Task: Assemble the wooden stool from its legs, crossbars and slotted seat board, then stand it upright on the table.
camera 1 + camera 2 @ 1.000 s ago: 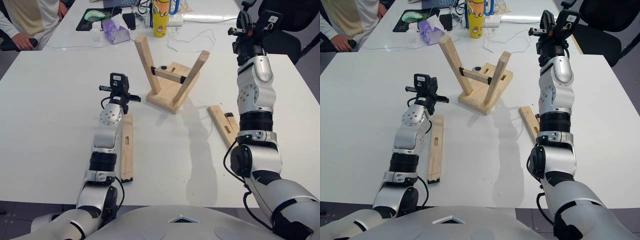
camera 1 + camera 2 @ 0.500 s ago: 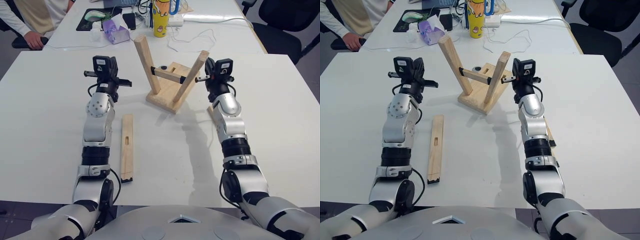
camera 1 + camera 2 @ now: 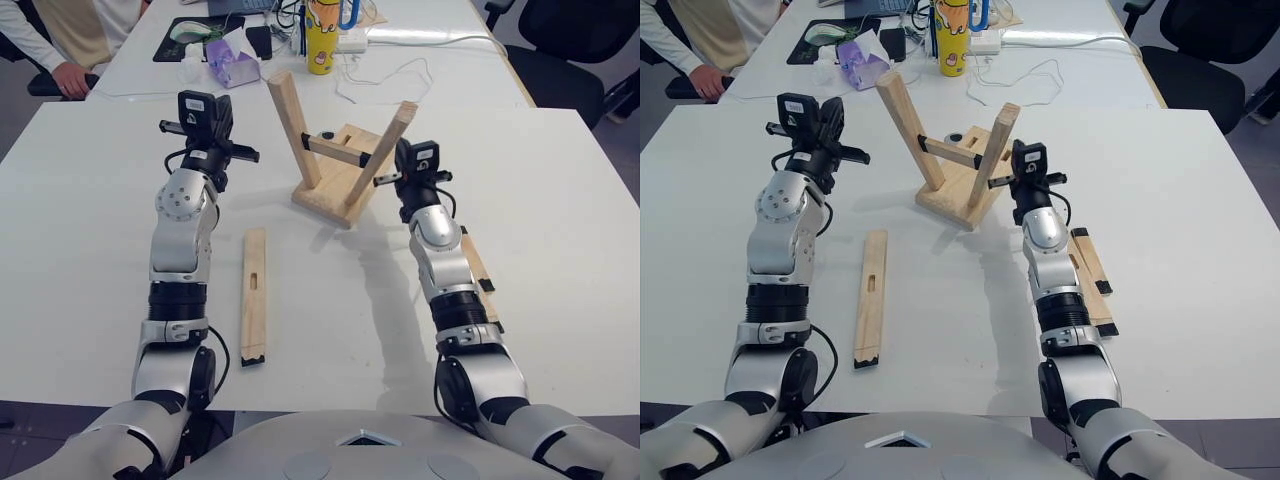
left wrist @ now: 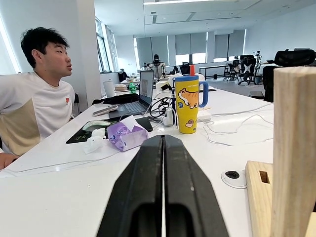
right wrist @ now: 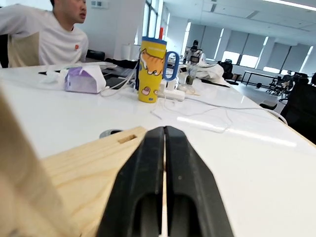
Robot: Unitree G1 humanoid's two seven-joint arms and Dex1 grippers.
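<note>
Right gripper (image 5: 165, 131), fingers pressed together, sits at three o'clock of the upturned half-built stool (image 3: 345, 160), the left gripper (image 4: 163, 140), likewise closed, at its nine o'clock, one loose slotted leg (image 3: 254, 290) at seven, two more wooden pieces (image 3: 1092, 272) at four, partly covered by the right arm (image 3: 1048, 270).

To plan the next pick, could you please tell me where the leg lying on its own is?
In the eye views the leg lies on the table beside the left forearm, nearer than the stool.
</note>
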